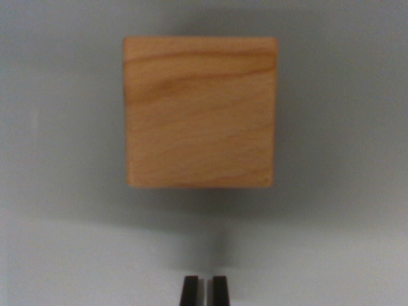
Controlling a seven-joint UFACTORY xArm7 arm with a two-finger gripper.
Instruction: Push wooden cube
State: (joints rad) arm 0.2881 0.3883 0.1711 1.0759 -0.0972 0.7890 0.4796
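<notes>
wooden cube resting on a pale grey surface, central in the wrist view, its grained face toward the camera. gripper below it at the bottom edge, apart from the cube; two dark fingertips nearly together, a thin gap between, holding nothing. fingers cut off by the frame; image soft.

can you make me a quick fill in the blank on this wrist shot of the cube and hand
1. The cube is made of ____.
2. The hand shows at the ____ edge of the wrist view.
3. Its two dark fingertips stand nearly ____, a thin slit between them.
4. Hand and cube are ____ touching.

Missing words: wood; bottom; together; not
</notes>
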